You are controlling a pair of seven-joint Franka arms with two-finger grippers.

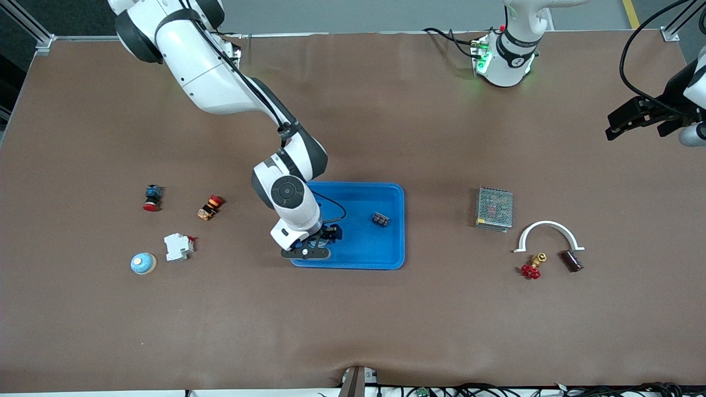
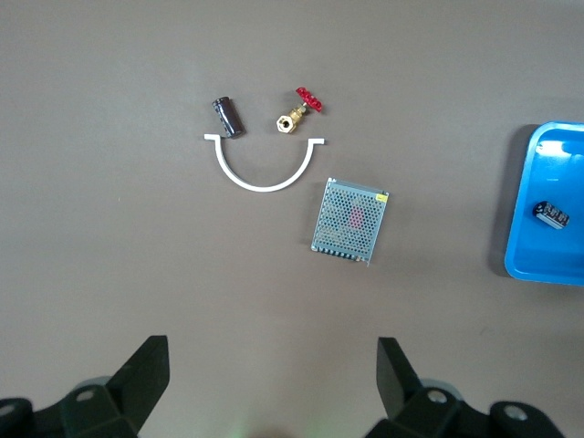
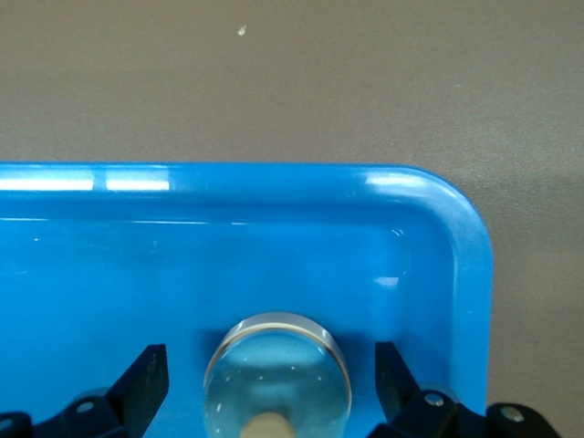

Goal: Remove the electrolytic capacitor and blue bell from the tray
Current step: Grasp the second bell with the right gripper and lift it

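Note:
A shiny domed bell (image 3: 276, 383) with a tan knob sits in the blue tray (image 3: 470, 255), in the corner nearest the front camera at the right arm's end. My right gripper (image 3: 271, 360) is open just above it, one finger on each side and neither touching; it hides most of the bell (image 1: 319, 240) in the front view. The capacitor (image 1: 572, 261), a dark cylinder (image 2: 226, 117), lies on the table toward the left arm's end. My left gripper (image 1: 620, 122) waits high over that end of the table, open (image 2: 271, 351) and empty.
Beside the capacitor lie a white arc bracket (image 1: 547, 230), a red-handled brass valve (image 1: 533, 268) and a mesh power supply (image 1: 493, 208). A small black part (image 1: 380, 219) lies in the tray (image 1: 401, 231). Two push buttons (image 1: 153, 197), a white breaker (image 1: 178, 246) and a pale blue dome (image 1: 143, 263) lie toward the right arm's end.

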